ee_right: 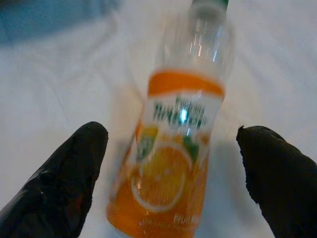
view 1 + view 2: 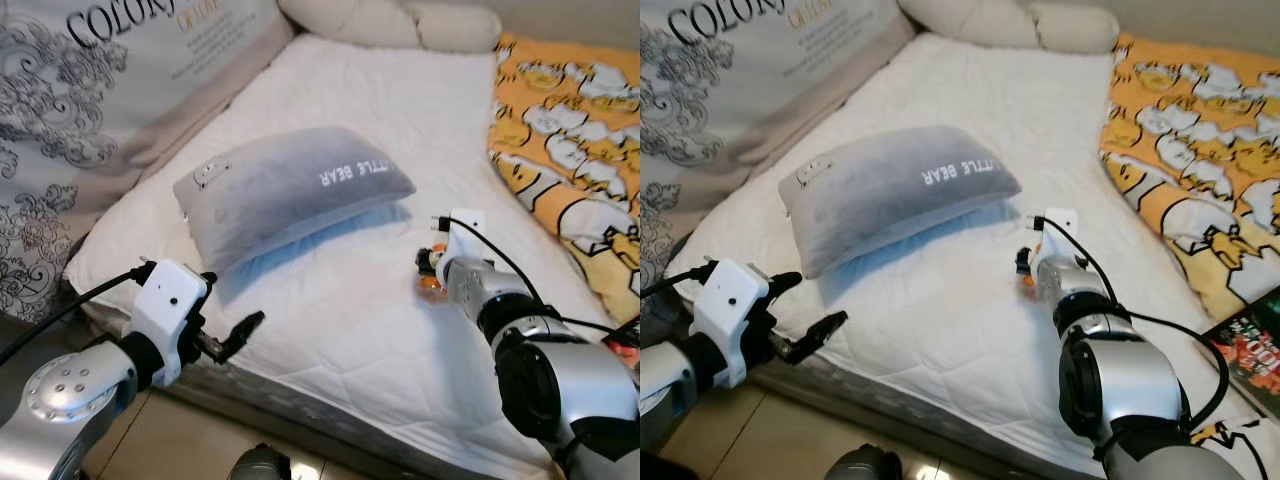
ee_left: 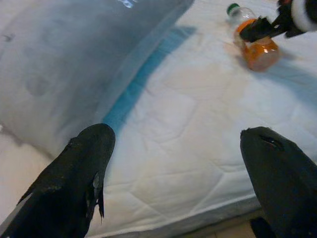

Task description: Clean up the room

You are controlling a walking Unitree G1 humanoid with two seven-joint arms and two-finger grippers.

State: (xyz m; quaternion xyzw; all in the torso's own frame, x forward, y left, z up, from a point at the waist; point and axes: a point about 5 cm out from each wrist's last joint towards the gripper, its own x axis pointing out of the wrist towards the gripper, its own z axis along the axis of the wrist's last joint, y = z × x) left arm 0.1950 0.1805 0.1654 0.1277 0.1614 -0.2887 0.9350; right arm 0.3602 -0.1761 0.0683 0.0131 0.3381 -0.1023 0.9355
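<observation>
The pillow [image 2: 290, 190] is grey with white lettering. The mattress [image 2: 400, 130] is quilted white. The blanket [image 2: 565, 150] is orange with white cartoon ducks. The bottle [image 1: 171, 163] has an orange label and a green cap.

A clear plastic juice bottle [image 1: 171, 153] with a green cap, an orange-and-white label printed with an orange slice, and orange drink in its lower part lies on its side on the white quilted mattress of the bed [image 2: 400, 150]. It rests in the open stretch of mattress just beyond the lower right corner of the soft grey rectangular pillow [image 2: 285, 190], apart from it. The pillow lies flat near the bed's left edge, white lettering and a small bear patch facing up.
</observation>
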